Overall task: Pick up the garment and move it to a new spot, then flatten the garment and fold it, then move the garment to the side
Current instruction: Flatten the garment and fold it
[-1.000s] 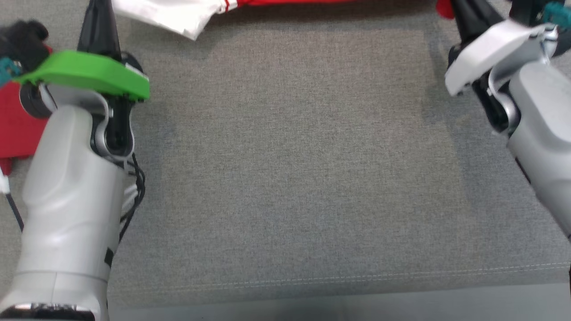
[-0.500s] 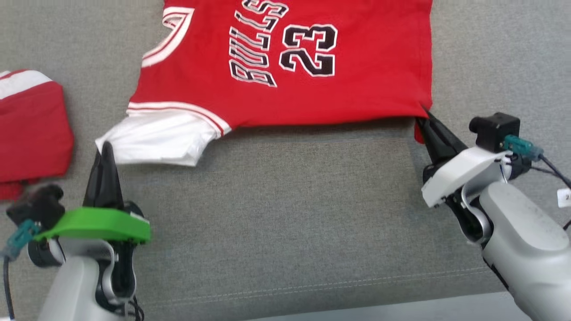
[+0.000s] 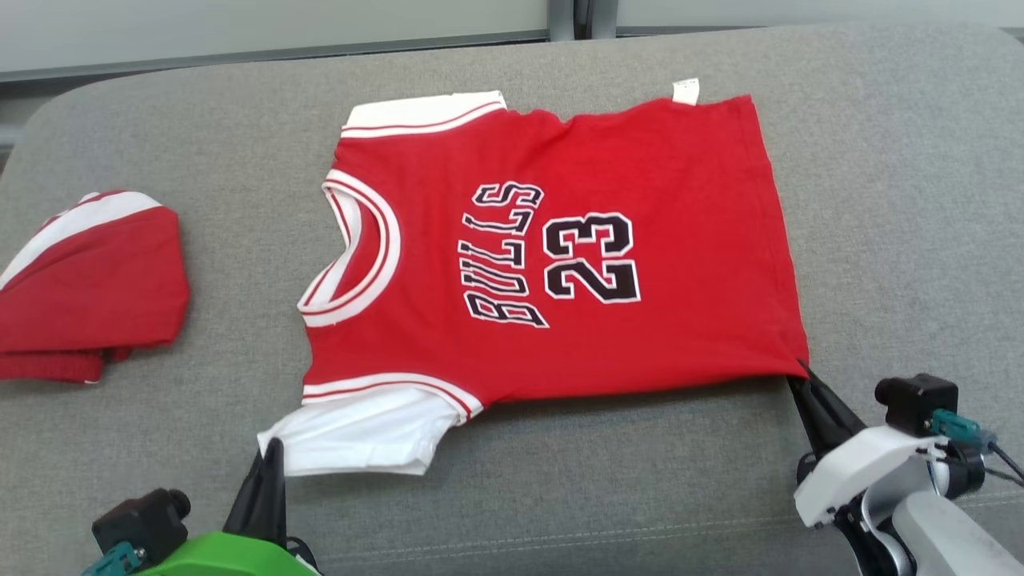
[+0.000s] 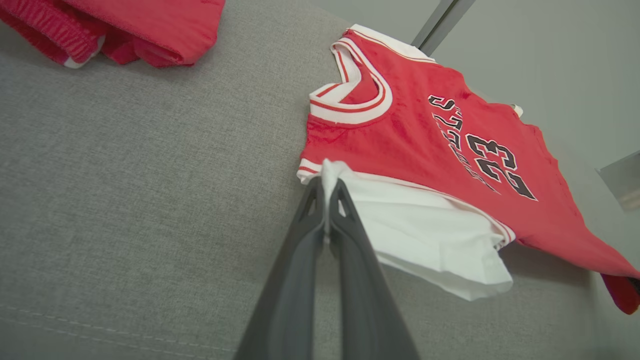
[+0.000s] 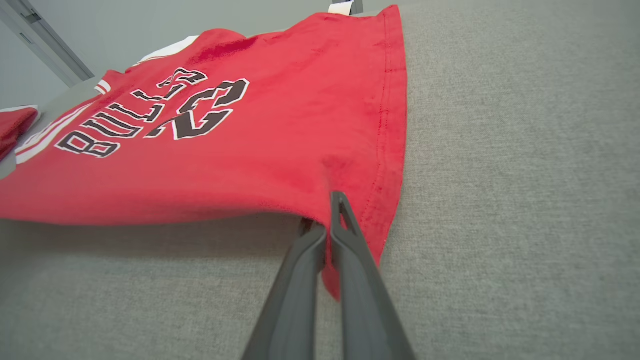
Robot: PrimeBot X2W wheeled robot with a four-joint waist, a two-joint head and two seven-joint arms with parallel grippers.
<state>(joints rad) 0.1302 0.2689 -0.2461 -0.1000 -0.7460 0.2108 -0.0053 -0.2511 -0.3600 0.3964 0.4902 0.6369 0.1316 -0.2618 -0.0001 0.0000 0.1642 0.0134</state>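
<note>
the garment (image 3: 640, 200), a red jersey of thin, soft knit, lay spread face up on the grey cushion (image 3: 880, 200), its collar toward the robot's left and its hem toward the right. black figures edged in white spelled "bulls" and "23" across the chest. the rounded neckline (image 3: 376, 248) was trimmed in white bands with red stripes, and a small white label (image 3: 686, 90) stuck out at the far hem corner. the near sleeve (image 3: 360, 432) was plain white, crumpled and folded over itself.

the left gripper (image 4: 327, 187) had its long dark tapered fingers pressed together on a corner of that white sleeve. the right gripper (image 5: 332, 205) was clamped on the near hem corner, red cloth pinched between its fingers and a flap drooping beside them. between the two grips the jersey's near edge was raised off the cushion, with a shadow under it.

the cushion was coarse woven cloth, flecked grey, with rounded far corners and a stitched seam (image 3: 640, 524) along its near edge. a folded red cloth (image 3: 96, 280) with a white band lay well apart to the left.
</note>
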